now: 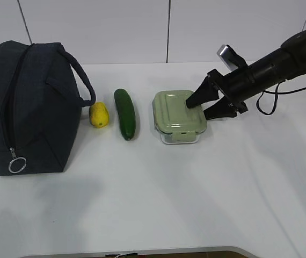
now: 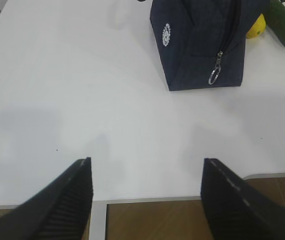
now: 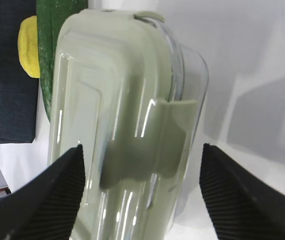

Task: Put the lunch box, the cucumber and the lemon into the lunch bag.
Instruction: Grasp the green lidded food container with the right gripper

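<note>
Lunch bag [image 1: 27,107], lemon [image 1: 99,114], cucumber [image 1: 125,113] and lunch box [image 1: 178,116] lined up left to right on white table [image 1: 196,199].

Far left of exterior frame: navy bag standing upright, zipper closed along its side with silver ring pull [image 1: 16,165] hanging low, contents not visible. Just right of bag, under its loop handle: yellow lemon, then dark green cucumber lying lengthwise, apart from lemon. Right of centre: clear glass lunch box, pale green lid snapped on, inside hard to make out. Upper right: right gripper [image 1: 202,106] reaching in at lid's far right corner, fingers spread apart astride box, not clamped on it in wrist view. Left gripper [image 2: 147,200] low in its own view, fingers wide apart over table edge, holding nothing.
</note>
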